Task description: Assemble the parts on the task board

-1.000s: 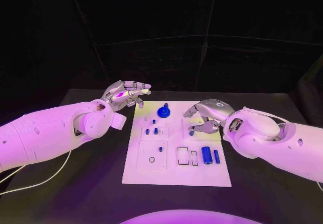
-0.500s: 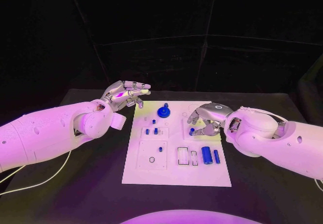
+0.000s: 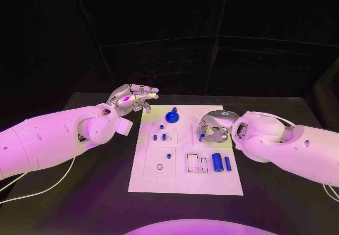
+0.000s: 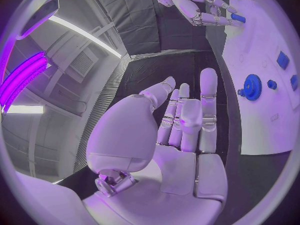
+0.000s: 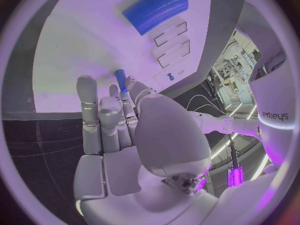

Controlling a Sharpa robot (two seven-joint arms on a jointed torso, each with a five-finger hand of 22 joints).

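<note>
Task board (image 3: 185,183): middle of the table (image 3: 92,205), long side running away from the robot.
Gear (image 3: 172,117): on the board's far end, left of centre.
Small pegs (image 3: 159,137): on the board just nearer than the gear, left half.
Single peg (image 3: 168,156): nearer again, left half, beside a round hole (image 3: 159,167).
Large cylinder (image 3: 217,162): on the near right part; thin cylinder (image 3: 227,163) just right of it; slots (image 3: 192,163) just left.
Left hand (image 3: 132,99): beyond the board's far left corner, above the table.
Right hand (image 3: 214,128): over the board's right half, behind the cylinders, a small peg (image 5: 120,79) at its fingertips.
</note>
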